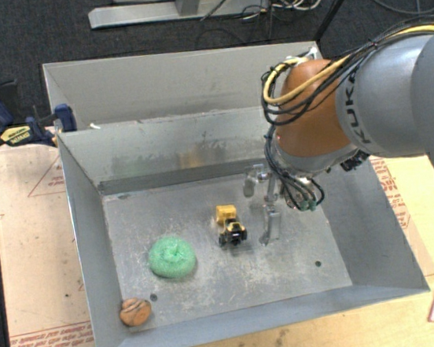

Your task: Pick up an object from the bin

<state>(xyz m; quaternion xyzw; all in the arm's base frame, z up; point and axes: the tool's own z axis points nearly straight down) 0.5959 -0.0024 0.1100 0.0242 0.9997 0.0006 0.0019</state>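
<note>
Three loose things in the grey metal bin (91, 241), all on its flat floor, well apart from each other. Nearest the gripper (266, 222): a small toy vehicle (229, 227), yellow body on top, black underparts and wheels at its lower end, blocky shape, lengthwise roughly 12-to-6 o'clock. It sits about mid-floor, a touch toward 3 o'clock of centre. The gripper is just beside it on its 3 o'clock side, low over the floor, not round the toy; a thin gap of bare metal shows between them. Cannot tell whether the gripper is spread or pressed together, and nothing shows pinched in it.

Other contents: a green fuzzy ball (172, 258), round, soft-looking, pale mint with a darker dimple on top, at 8 o'clock from the toy and clear of it. A small brown rounded lump (135, 311), orange-tan, with a seam or crease across it, lies down in the 7 o'clock corner of the floor, close to the front wall. What it is exactly I cannot tell.

The arm (397, 97), big and grey, comes in from 3 o'clock over the bin's right wall, with an orange cover (308, 113) at the wrist and yellow cables (271, 88) looped round it. Floor is scuffed and speckled, the rest of it bare metal.
</note>
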